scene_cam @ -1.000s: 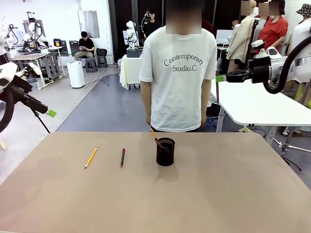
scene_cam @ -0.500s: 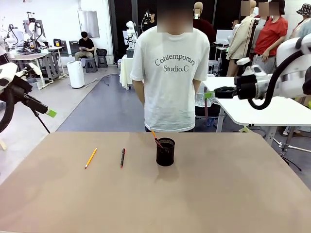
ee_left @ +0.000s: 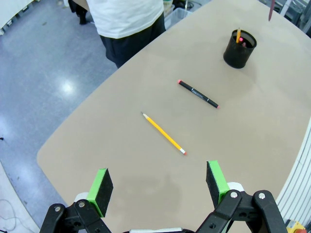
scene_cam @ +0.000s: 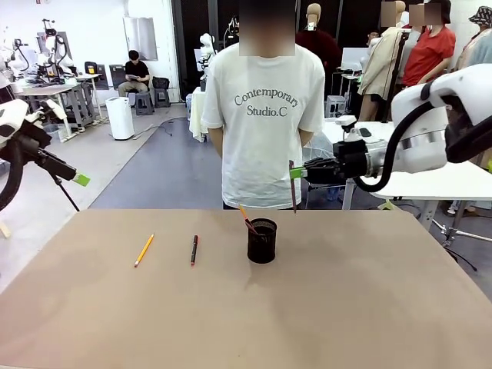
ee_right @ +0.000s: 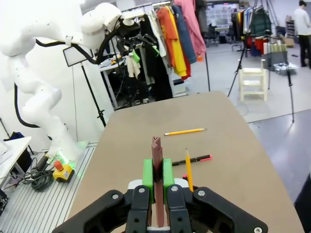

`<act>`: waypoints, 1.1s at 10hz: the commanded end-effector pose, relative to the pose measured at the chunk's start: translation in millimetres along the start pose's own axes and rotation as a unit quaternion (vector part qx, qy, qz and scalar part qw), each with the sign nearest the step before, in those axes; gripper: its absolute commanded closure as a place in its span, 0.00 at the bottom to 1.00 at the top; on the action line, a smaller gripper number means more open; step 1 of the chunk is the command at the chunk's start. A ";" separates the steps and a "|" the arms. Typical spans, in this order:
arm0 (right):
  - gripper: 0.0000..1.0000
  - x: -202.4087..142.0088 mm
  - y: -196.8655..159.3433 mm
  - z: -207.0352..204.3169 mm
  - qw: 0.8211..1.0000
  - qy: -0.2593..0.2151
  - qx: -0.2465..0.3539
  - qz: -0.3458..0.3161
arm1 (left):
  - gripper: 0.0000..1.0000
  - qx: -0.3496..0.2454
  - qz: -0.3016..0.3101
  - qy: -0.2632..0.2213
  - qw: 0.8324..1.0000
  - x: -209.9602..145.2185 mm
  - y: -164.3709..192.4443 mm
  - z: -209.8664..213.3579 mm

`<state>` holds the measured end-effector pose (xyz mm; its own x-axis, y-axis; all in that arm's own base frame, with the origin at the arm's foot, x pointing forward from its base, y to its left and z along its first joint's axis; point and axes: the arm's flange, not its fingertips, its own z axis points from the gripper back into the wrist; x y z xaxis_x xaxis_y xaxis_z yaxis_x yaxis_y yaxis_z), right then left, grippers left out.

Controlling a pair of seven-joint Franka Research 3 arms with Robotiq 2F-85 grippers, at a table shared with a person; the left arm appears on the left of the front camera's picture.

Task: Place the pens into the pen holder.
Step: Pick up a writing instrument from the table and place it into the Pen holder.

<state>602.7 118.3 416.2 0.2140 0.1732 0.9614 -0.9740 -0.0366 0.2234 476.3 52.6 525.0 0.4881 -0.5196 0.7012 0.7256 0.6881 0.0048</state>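
L gripper [ee_left: 158, 180] hangs off the table [scene_cam: 369, 307] at its left side, jaws wide, empty. Yellow pencil [scene_cam: 144, 250] & dark red-tipped pen [scene_cam: 194, 250] lie flat, apart, left of the pen holder [scene_cam: 262, 242]. R gripper [scene_cam: 296, 172], above & just right of holder, pinches the reddish-brown pen [scene_cam: 293, 188], hanging approx vertical. Best approach: centre tip over rim, keep it upright, lower inside before letting go, clear of the orange stick [scene_cam: 243, 214] leaning there.

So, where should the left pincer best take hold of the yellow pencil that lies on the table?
Probably at its middle, coming straight down from above, with the jaws closing across the thin shaft. The yellow pencil lies flat on the table, well apart from the dark pen, so both sides are free for the open left pincer.
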 end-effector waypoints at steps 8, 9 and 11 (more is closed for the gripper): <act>1.00 -30.8 -41.3 -69.5 0.998 0.031 0.026 0.043 | 0.00 0.000 -0.004 0.000 1.000 -0.1 0.3 0.6; 1.00 -36.6 -48.3 -71.9 0.998 0.037 0.020 0.051 | 0.00 0.000 -0.004 0.000 1.000 -0.1 0.3 0.6; 1.00 -44.0 -60.3 -77.4 0.998 0.036 0.006 0.058 | 0.00 0.000 -0.004 0.000 1.000 -0.1 0.3 0.6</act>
<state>636.7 181.1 349.8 0.1347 0.2201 0.9661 -0.9853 -0.0738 0.1542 476.3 52.6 525.1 0.4881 -0.5196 0.7013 0.7255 0.6882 0.0049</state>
